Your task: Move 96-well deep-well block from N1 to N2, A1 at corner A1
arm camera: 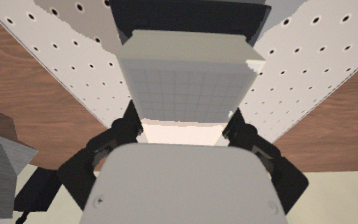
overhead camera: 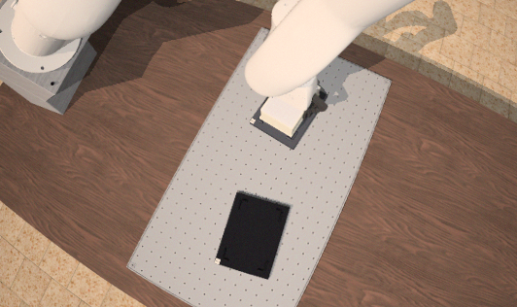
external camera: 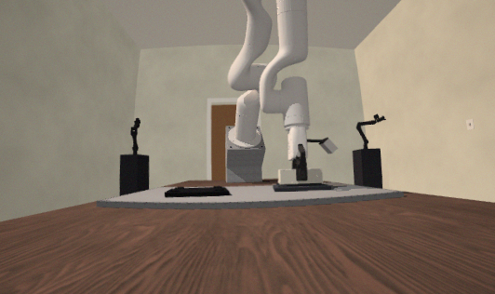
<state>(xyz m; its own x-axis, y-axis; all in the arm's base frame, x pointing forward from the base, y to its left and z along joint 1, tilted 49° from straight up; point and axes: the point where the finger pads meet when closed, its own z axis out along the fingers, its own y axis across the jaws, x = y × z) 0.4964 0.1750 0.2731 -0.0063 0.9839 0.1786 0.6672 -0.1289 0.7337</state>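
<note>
The cream 96-well deep-well block (overhead camera: 282, 117) is held just above the dark plate nest N1 (overhead camera: 288, 141) at the far end of the grey perforated baseplate (overhead camera: 258, 170). My gripper (overhead camera: 299, 109) is shut on the block across its sides, with the arm straight above it. In the wrist view the black fingers press both sides of the block (arm camera: 187, 82), and the gripper (arm camera: 182, 129) is centred on it. In the low side view the block (external camera: 294, 176) appears slightly raised off N1 (external camera: 304, 187). Plate nest N2 (overhead camera: 254, 234) is black and empty; it also shows in the low side view (external camera: 197, 191).
The arm's grey base block (overhead camera: 40, 63) stands at the table's corner. Black camera stands are to the left (external camera: 134, 173) and right (external camera: 367, 165) of the baseplate. The white arm link (overhead camera: 302, 39) hides part of N1 from above.
</note>
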